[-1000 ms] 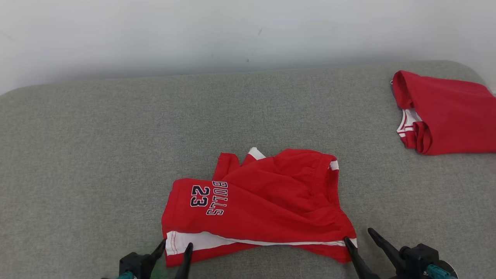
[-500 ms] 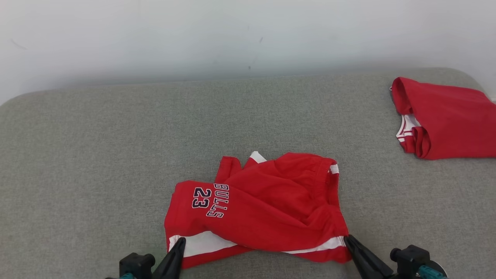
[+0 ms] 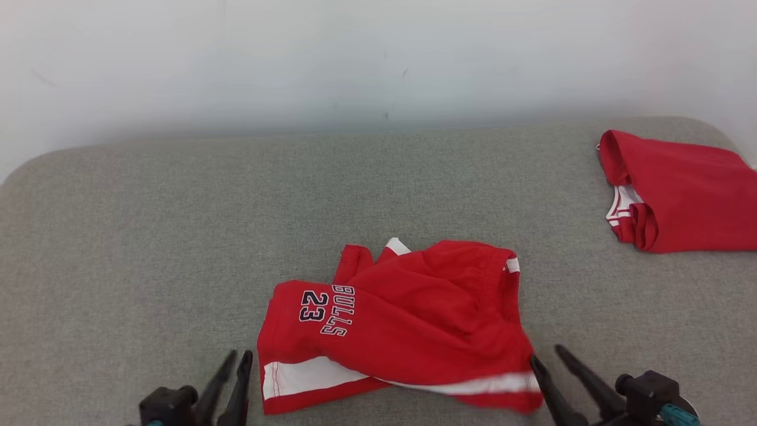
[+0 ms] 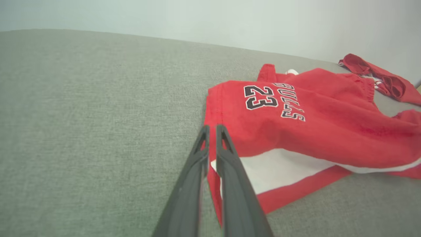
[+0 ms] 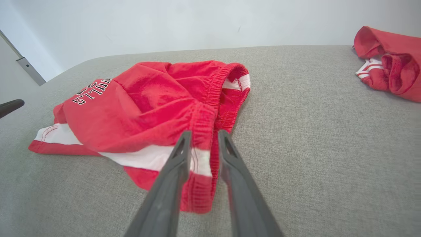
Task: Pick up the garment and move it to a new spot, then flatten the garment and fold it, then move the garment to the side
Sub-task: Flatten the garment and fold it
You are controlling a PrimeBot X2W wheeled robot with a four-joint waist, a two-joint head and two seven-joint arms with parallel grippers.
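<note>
The garment [image 3: 414,319] is a pair of red shorts with white trim and "BULLS 23" printed on it. It lies crumpled on the grey cushion, near its front edge. My left gripper [image 3: 239,354] is shut on nothing, just left of the garment's left edge and apart from it. In the left wrist view the shut fingers [image 4: 212,126] point along that edge of the garment [image 4: 312,125]. My right gripper [image 3: 545,353] stands open at the garment's front right corner. In the right wrist view its fingers [image 5: 205,132] straddle the waistband corner of the garment [image 5: 148,105].
A second red garment [image 3: 680,189], folded, lies at the back right of the grey cushion [image 3: 177,236]. A white wall [image 3: 355,59] rises behind the cushion. Bare cushion stretches to the left and behind the shorts.
Half a second ago both grippers were shut on the garment's front edge. Since then the left one has slid off to the left, still shut, and the right one's fingers have parted. The camera tilted slightly.
</note>
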